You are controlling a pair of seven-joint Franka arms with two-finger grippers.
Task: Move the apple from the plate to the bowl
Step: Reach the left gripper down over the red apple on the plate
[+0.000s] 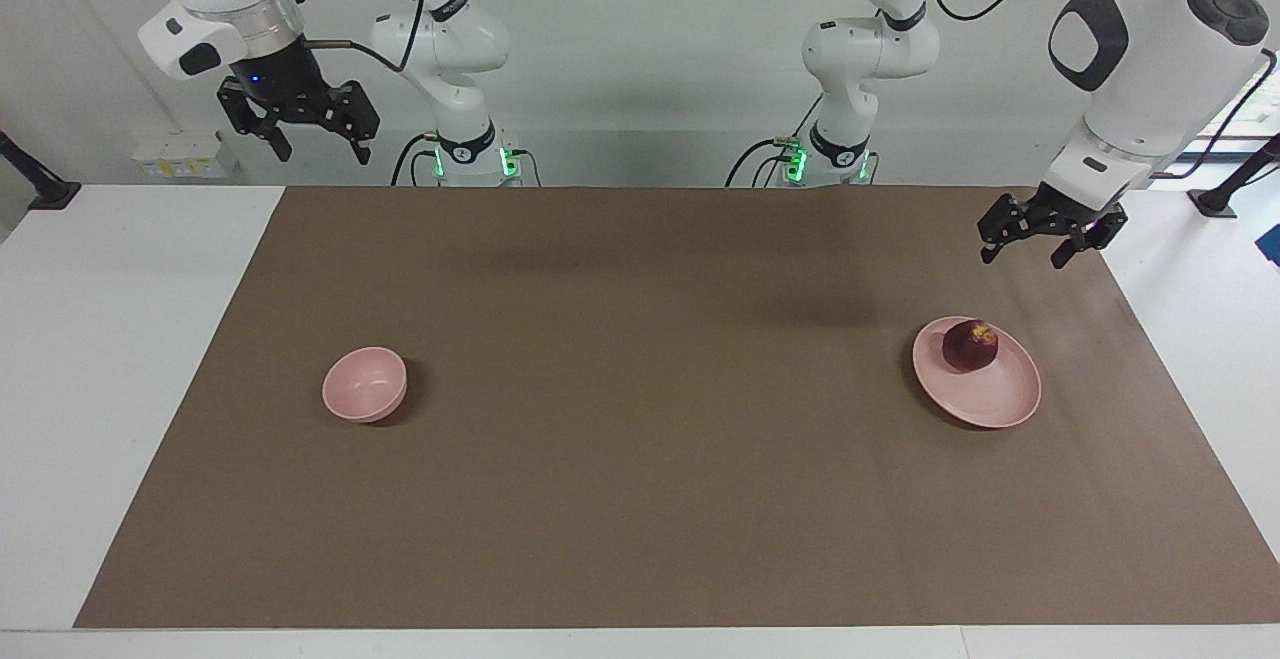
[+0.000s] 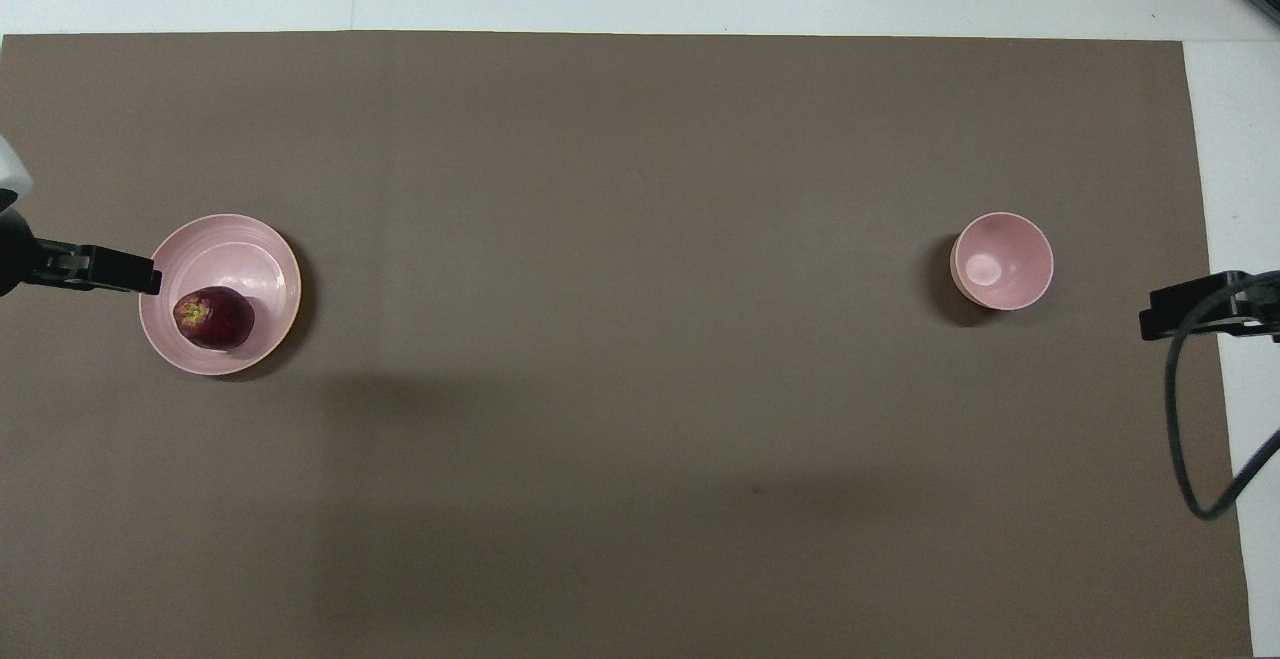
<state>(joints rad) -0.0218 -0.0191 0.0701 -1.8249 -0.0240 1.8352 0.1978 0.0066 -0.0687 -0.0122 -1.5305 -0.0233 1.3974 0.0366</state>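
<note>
The dark red apple (image 1: pixel 970 344) lies on the pale pink plate (image 1: pixel 1000 404) at the left arm's end of the table. They also show in the overhead view, the apple (image 2: pixel 213 317) on the part of the plate (image 2: pixel 235 244) nearer to the robots. The small pink bowl (image 1: pixel 365 384) stands empty at the right arm's end and is also in the overhead view (image 2: pixel 1002 261). My left gripper (image 1: pixel 1025 251) hangs open and empty in the air beside the plate, apart from the apple; its tip (image 2: pixel 135 274) reaches the plate's rim from above. My right gripper (image 1: pixel 322 151) (image 2: pixel 1165 317) waits open and high, off to the side of the bowl.
A brown mat (image 1: pixel 640 419) covers most of the table, with bare white tabletop (image 1: pixel 110 339) at both ends. A black cable (image 2: pixel 1185 439) loops down from the right gripper over the mat's edge.
</note>
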